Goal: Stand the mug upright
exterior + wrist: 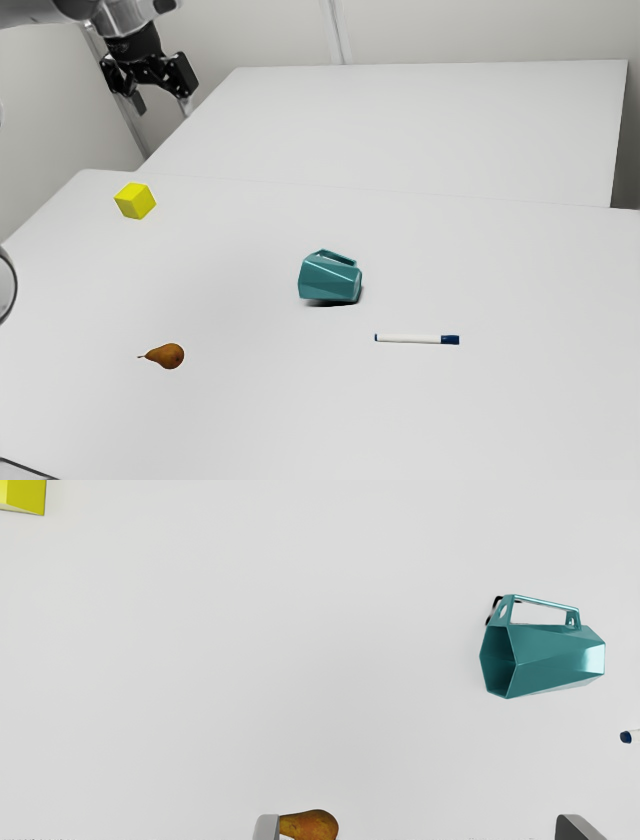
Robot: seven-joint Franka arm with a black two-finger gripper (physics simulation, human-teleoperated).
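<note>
High above the table, in the exterior view's upper left, my gripper (162, 104) hangs well away from the mug. A teal faceted mug (330, 277) lies on its side near the table's middle, its handle upward in the picture and its base toward the exterior view's right. In the wrist view the open mouth of the mug (550, 655) can be seen, and its handle stands off one side. Wide apart, the two fingertips of the gripper (417, 827) hold nothing between them.
On the white table (250, 410) are a yellow cube (135, 201) at the exterior view's left, a brown pear (166, 356) at its lower left, and a white marker with a blue cap (417, 339) near the mug. Another white surface (430, 125) stands behind.
</note>
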